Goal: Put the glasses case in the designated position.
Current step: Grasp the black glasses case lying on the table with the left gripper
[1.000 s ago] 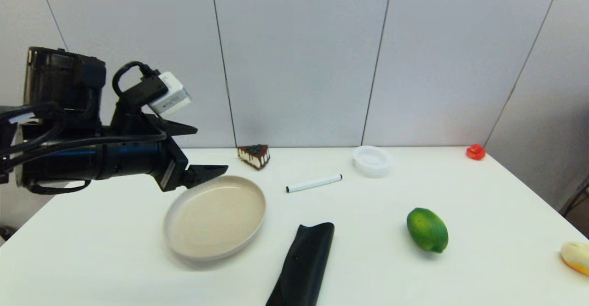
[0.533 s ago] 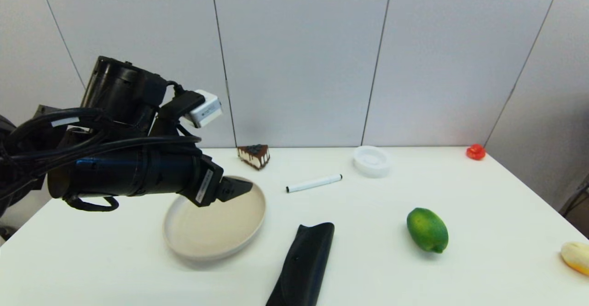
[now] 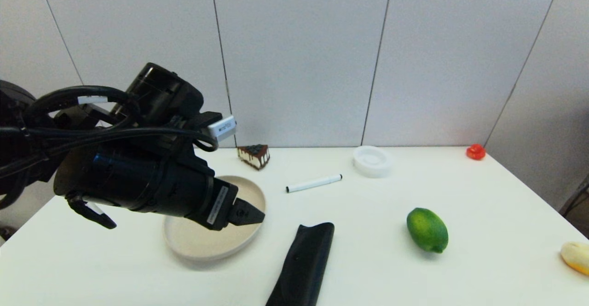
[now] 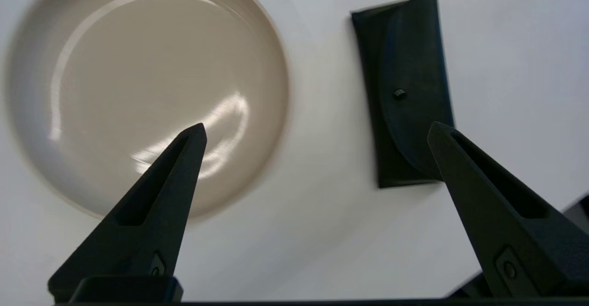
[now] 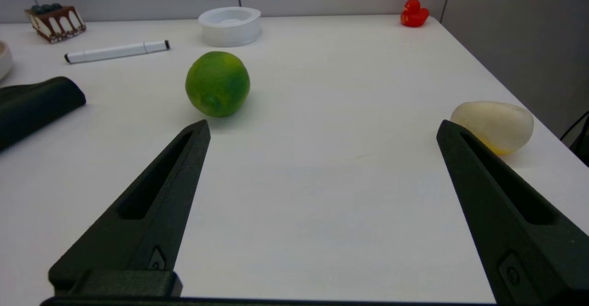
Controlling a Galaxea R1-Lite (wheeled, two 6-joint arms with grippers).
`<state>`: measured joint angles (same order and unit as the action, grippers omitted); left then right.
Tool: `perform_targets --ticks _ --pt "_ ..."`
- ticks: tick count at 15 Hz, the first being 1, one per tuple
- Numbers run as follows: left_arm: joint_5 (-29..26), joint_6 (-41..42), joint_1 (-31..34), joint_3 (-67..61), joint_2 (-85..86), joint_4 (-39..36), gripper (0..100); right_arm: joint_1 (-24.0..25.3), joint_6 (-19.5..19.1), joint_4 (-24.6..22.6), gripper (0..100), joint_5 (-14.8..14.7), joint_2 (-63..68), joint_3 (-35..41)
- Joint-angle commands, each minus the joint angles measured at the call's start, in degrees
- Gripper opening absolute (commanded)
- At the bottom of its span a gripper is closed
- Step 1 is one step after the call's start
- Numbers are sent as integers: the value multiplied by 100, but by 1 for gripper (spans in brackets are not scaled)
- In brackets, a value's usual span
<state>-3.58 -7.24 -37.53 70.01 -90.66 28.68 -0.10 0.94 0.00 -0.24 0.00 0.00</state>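
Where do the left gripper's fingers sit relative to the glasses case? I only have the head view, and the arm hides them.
Observer: The left wrist view shows the left gripper open above the table. One finger is over the beige plate, and the other's tip overlaps the glasses case at its edge.
Operator: Which face of the case is up?
Observer: The flap side, with a small stud showing.
Operator: And the right arm?
Observer: The right gripper is open, low over bare table, with the lime and a pale yellowish object ahead of it.

Robot lab: bare white table (image 3: 483, 195); grey panel wall (image 3: 299, 57); scattered toy props.
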Motion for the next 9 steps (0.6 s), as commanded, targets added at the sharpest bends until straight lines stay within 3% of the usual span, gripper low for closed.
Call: perform_targets --ticks 1,6,9 --pt "-28 -216 -369 39 -101 93 100 1 3 0 100 -2 9 0" --pt "-160 -410 -852 -84 -180 76 100 1 3 0 100 -2 0 0" --pt "-881 -585 -940 -154 -180 32 100 1 3 0 100 -2 0 0"
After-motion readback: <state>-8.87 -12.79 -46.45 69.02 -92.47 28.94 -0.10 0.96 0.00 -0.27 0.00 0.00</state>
